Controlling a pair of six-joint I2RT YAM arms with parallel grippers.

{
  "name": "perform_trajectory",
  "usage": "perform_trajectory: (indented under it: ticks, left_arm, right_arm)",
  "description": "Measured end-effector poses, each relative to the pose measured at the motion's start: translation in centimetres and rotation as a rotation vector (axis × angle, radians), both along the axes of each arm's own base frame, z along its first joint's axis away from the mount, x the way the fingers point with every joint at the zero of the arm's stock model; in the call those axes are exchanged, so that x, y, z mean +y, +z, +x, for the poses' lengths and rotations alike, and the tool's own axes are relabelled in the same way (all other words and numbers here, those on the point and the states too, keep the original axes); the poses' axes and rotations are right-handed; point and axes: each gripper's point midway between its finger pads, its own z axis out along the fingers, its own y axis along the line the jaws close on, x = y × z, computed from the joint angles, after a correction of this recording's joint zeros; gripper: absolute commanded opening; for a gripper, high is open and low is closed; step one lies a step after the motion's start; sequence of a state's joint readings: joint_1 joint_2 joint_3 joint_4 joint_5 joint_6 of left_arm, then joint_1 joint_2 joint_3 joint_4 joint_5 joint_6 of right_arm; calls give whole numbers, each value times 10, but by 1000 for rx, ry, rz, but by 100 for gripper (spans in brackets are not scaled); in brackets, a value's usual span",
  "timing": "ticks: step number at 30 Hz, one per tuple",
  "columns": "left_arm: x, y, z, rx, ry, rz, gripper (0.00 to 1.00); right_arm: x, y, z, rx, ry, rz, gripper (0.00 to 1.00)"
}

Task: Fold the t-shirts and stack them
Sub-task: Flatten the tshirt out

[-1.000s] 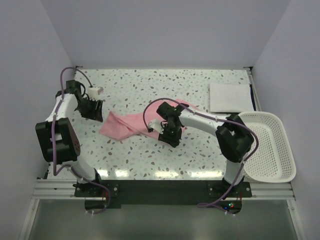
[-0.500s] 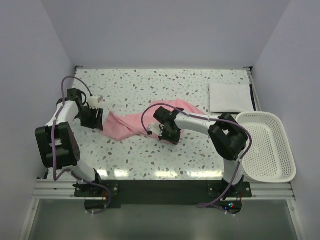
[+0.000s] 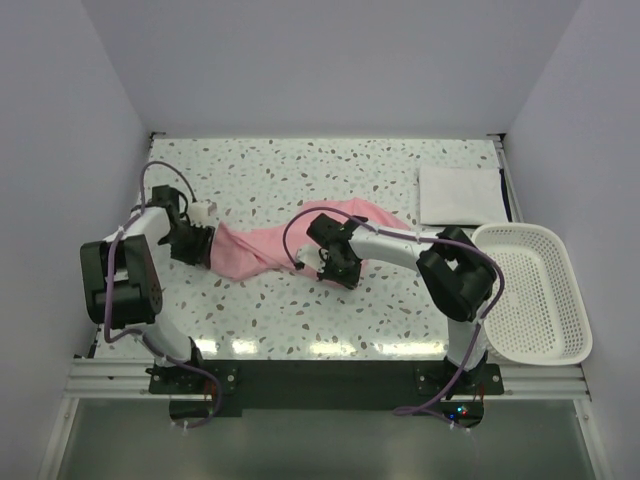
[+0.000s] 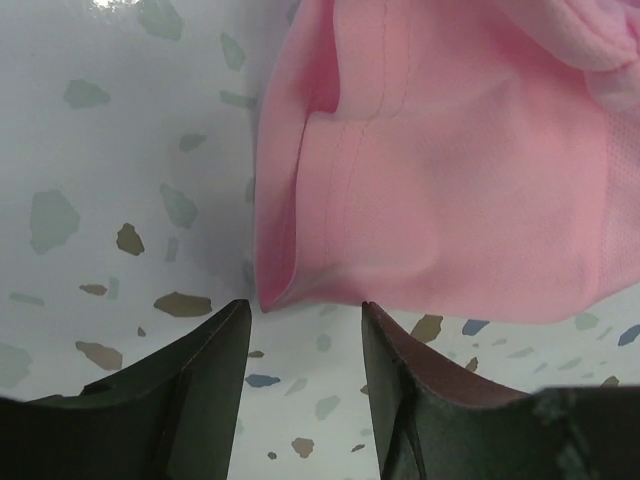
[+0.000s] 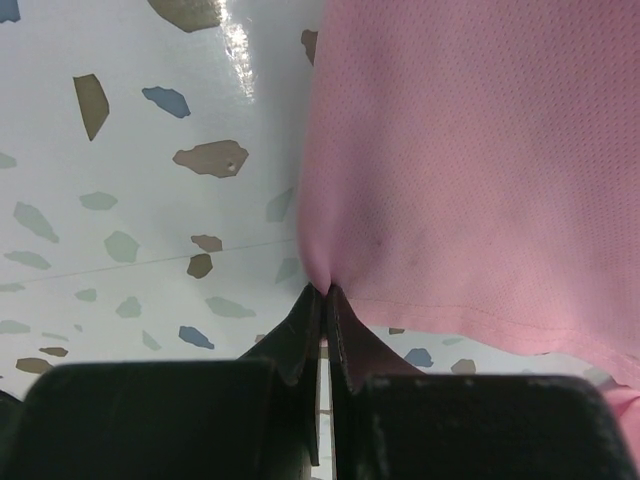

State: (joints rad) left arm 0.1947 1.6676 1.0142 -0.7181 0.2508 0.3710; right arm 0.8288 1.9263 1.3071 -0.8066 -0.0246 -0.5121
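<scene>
- Right gripper [image 5: 322,292] is clamped tight on a pinch of the pink t-shirt [image 3: 262,249] at its lower edge, centre of the top view. It is probably holding that hem so the cloth can be lifted with both grippers.
- Left gripper [image 4: 303,312] is low over the tabletop [image 3: 300,170] with its fingers apart. The shirt's left corner sits just at the mouth of the gap, not gripped. It looks lined up to take that corner.
- The pink t-shirt is a crumpled band running from centre-left up toward right of centre. It is neither spread nor folded. A stitched hem and a doubled-over layer show in the left wrist view, and the knit is fine.
- White t-shirt [image 3: 458,195] is a neat folded rectangle at upper right, apart from the pink one. It is likely the stack base.
- Basket [image 3: 560,300] is at the right edge.
</scene>
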Motion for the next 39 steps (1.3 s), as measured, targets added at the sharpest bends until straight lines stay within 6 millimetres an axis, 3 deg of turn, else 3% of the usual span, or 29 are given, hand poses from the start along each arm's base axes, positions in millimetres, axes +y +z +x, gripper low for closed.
perform_trajectory:
  ticks: [4, 9, 13, 15, 18, 22, 25, 27, 31, 39]
  left_arm:
    - [-2, -10, 6, 12, 12, 0, 35]
    - [-2, -11, 9, 13, 31, -3, 2]
    - [1, -1, 18, 13, 33, -2, 0]
    - [7, 17, 39, -32, 35, 10, 0]
    - [23, 70, 96, -200, 37, 51, 0]
    - [43, 180, 175, -509, 28, 124, 0]
    - [50, 257, 203, -712, 24, 172, 0]
    - [55, 298, 210, -825, 25, 214, 0]
    - [62, 348, 203, -974, 39, 294, 0]
    - [64, 441, 157, -1217, 20, 465, 0]
  right_arm:
    - [-1, 2, 3, -1, -11, 2, 0]
    - [-1, 16, 23, -25, -54, 33, 0]
    - [-3, 36, 51, -69, -100, 73, 0]
    - [-4, 54, 71, -105, -118, 103, 0]
    - [-4, 95, 115, -208, -152, 182, 0]
    - [-16, 179, 194, -473, -220, 308, 0]
    - [-34, 241, 236, -670, -269, 367, 0]
    - [-44, 282, 256, -794, -303, 406, 0]
    - [-56, 346, 268, -977, -343, 477, 0]
    - [-77, 448, 240, -1227, -368, 586, 0]
